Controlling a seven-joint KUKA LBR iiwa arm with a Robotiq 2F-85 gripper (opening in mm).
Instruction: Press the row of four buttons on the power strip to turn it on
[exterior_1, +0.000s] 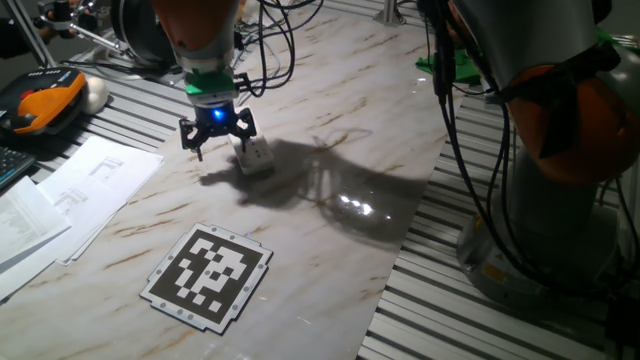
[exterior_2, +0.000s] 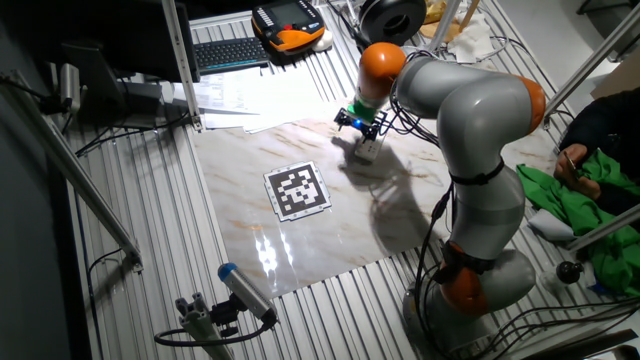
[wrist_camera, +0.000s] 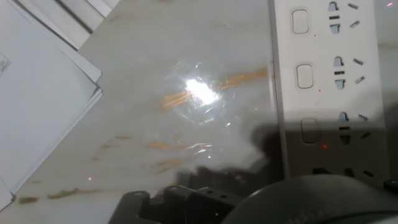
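Observation:
The white power strip (exterior_1: 256, 155) lies on the marble tabletop, just right of my gripper (exterior_1: 217, 143). The other fixed view shows the gripper (exterior_2: 359, 124) hovering low beside the strip's (exterior_2: 368, 150) far end. In the hand view the power strip (wrist_camera: 373, 93) runs down the right edge. Three of the row of four buttons show there: one (wrist_camera: 300, 21), one (wrist_camera: 305, 76) and one (wrist_camera: 309, 130) in shadow, each beside dark socket holes. The gripper's dark, blurred body (wrist_camera: 249, 199) fills the bottom of that view, left of and below the buttons. Its fingertips are not distinct.
White paper sheets (exterior_1: 70, 195) lie left of the gripper, also in the hand view (wrist_camera: 37, 106). A black-and-white marker tag (exterior_1: 208, 275) sits nearer the front. An orange pendant (exterior_1: 45, 100) and a keyboard rest at the far left. Cables hang behind the arm.

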